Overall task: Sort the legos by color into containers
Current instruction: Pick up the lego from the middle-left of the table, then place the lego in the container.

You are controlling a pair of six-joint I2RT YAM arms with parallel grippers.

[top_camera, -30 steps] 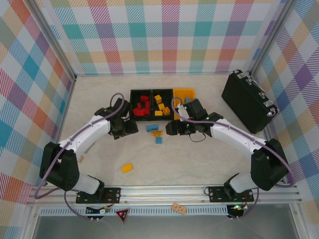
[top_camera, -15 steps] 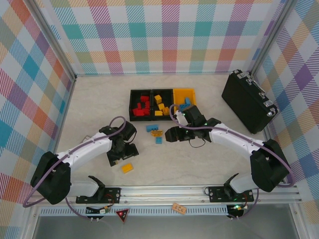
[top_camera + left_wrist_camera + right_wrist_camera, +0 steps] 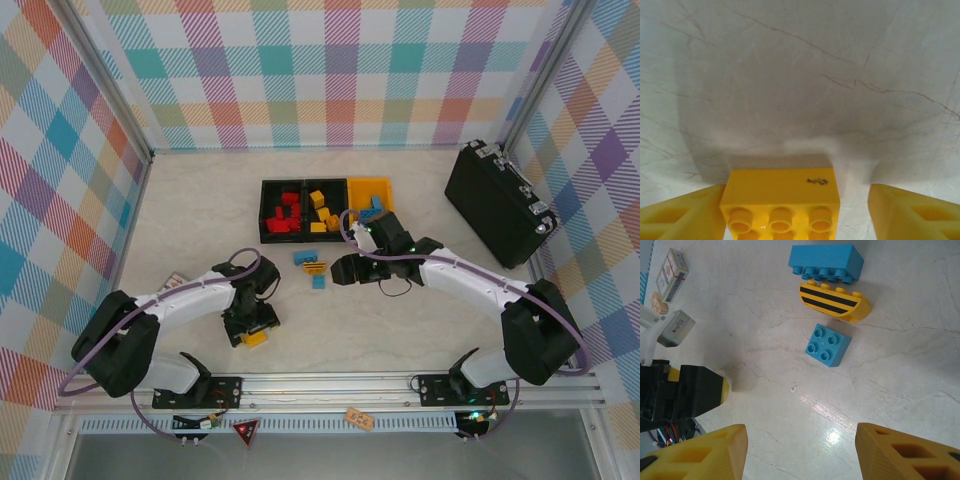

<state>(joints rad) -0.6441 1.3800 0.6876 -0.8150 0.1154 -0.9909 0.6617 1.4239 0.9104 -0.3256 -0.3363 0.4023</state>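
Glossy yellow studded brick (image 3: 780, 205) within gaping left claw (image 3: 796, 186), unclasped, right claw (image 3: 800, 426) spread empty above veined tabletop (image 3: 900, 390).

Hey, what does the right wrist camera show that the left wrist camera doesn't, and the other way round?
Right wrist view: three loose legos on the tabletop, namely a long blue brick, a yellow curved brick with black stripes and a small blue square brick. The right gripper is open with nothing between its fingers.
Left wrist view: a yellow brick close up inside the open left gripper, against one finger with a gap to the other.
Both: the pale veined tabletop and yellow fingers at the bottom corners.
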